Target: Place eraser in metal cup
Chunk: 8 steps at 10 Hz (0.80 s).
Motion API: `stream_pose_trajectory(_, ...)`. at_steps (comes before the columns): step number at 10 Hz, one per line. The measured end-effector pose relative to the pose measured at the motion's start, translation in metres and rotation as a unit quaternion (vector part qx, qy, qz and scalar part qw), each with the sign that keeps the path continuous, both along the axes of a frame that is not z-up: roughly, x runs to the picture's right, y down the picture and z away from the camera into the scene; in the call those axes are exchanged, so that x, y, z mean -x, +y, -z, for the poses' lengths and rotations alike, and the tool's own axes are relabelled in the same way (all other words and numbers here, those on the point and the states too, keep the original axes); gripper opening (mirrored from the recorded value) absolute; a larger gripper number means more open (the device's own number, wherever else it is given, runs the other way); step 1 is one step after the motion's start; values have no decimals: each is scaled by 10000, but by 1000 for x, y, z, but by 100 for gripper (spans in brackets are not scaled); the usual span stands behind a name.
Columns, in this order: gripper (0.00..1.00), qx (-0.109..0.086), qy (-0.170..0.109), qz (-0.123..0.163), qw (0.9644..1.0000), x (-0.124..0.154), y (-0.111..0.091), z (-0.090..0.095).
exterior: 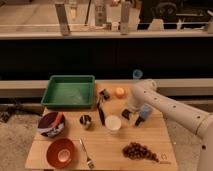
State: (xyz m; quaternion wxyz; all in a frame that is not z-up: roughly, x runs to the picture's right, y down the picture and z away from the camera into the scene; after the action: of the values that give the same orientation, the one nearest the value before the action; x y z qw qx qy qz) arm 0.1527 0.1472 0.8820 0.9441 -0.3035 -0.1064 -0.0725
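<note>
Taking the white cup [113, 123] as the middle of the dial, with twelve pointing away from the camera, the red bowl [61, 152] sits nearest on the wooden table [107, 150] at about seven o'clock. A fork [86, 152] lies just beside it, and a bunch of dark grapes [140, 151] is at five. Level with the white cup, the metal cup [85, 120] stands upright at nine o'clock, a thin black utensil [101, 115] lying between the two. A dark bowl [51, 124] sits further out on that side. My gripper [127, 115] hangs low over the table at two o'clock, near the white cup (whether it is wide or narrow I cannot tell). A blue-grey piece [144, 114] lies just beyond it at three. Further back, the eraser [104, 93] rests on the wood at about eleven o'clock, just beside the green tray [68, 80] and well apart from my gripper. A small orange thing [119, 92] is at twelve, and a blue cup [137, 74] is farthest, at one.
</note>
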Motion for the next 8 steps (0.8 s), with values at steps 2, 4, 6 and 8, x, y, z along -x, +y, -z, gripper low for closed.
stream_pose_trajectory(2,80,23,25,7,10000,0,1,-1)
stream_pose_trajectory(4,80,43,35,4,10000,0,2,-3)
stream_pose_trajectory(6,77,53,41,7,10000,2,2,-4)
stream_pose_trajectory(8,77,80,67,17,9999,3,3,-6)
